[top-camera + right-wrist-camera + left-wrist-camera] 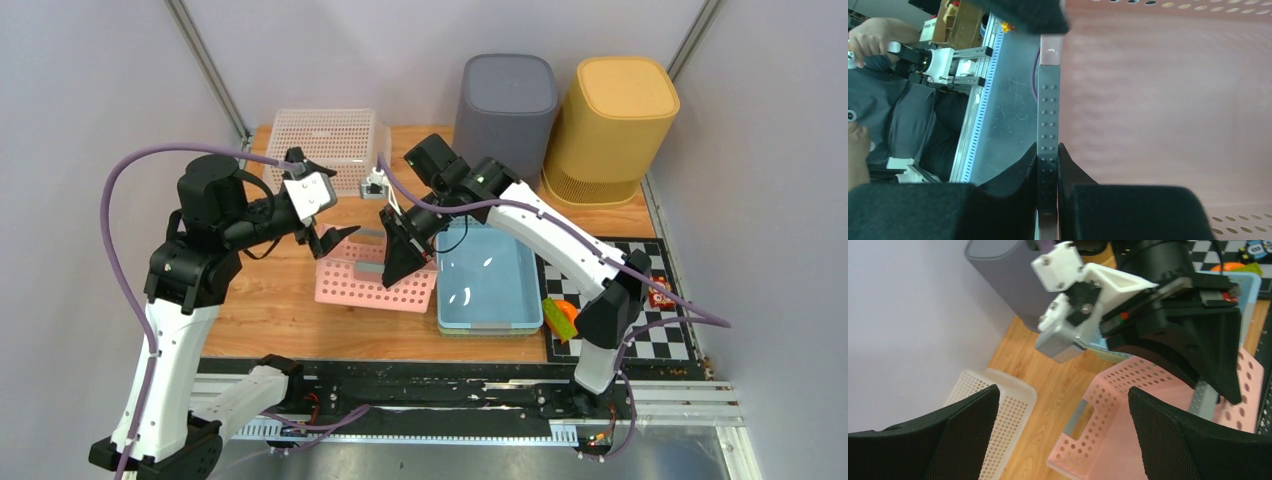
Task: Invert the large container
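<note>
The right gripper is clamping down on the pink basket, which is held up in the middle of the top view above the wooden table, just left of the blue tub. In the right wrist view its two black fingers are pinching a narrow grey dotted strip on the basket's rim, with the pink perforated wall filling the right side of that frame. From above, the basket is showing its open side upward and its hole-punched near wall toward the camera; its gripped end is up off the table. The left gripper is hanging with its jaws spread wide and holding nothing, poised over the upper left corner of the pink basket; in the left wrist view its mesh-textured fingertips are framing the basket's edge at the bottom of the picture without touching it. A white perforated basket is lying at the upper left of the table, well apart from the pink one. A grey bin and a yellow bin are standing side by side at the top right, and a checkered mat is lying at the right edge beside the tub.
</note>
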Tool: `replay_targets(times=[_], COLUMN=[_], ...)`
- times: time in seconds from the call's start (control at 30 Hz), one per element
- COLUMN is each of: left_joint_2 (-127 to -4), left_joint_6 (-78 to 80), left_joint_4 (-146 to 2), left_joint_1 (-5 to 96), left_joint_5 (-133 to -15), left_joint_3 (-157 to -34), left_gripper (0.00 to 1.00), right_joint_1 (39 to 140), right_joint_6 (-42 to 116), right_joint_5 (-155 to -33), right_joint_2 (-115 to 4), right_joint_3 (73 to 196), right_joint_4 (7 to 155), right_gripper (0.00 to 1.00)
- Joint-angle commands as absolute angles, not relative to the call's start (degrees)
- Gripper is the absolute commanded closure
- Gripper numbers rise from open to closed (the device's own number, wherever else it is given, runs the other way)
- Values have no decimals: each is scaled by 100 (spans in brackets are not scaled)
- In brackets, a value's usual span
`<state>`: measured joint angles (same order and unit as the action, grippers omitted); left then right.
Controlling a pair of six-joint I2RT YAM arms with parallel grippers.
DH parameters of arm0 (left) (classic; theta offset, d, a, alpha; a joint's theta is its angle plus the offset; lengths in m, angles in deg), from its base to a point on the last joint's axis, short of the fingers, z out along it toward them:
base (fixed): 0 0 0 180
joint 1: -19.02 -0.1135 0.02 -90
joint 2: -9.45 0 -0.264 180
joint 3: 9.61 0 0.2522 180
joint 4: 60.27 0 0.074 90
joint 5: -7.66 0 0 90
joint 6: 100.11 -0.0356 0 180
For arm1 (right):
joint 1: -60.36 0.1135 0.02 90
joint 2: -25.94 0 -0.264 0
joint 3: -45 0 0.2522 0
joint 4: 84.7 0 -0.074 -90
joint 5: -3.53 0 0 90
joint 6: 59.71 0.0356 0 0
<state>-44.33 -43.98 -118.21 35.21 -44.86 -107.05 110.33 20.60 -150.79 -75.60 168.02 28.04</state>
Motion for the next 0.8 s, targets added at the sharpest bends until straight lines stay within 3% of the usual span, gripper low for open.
replay_targets(times=[0.0, 0.43, 0.77], left_joint_2=[-4312, -4300, -4250], left_joint_6=[-4923, -5923, -5674], left_joint_4=[-12685, -13946, -13199], left_joint_1=[3484, 3484, 3497], left_joint_5=[-4013, -3771, -3973], left_joint_3=[-10751, -10537, -9934], left_gripper=[0, 0, 7], right_joint_1=[10951, 10896, 10896], right_joint_6=[2458, 2751, 2994], right_joint_5=[-15598, -15400, -15484], right_joint_2=[-7760, -8097, -8384], right_joint_3=[17109, 17207, 17281], right_joint_4=[3039, 3174, 3307], right_gripper=[98, 98, 98])
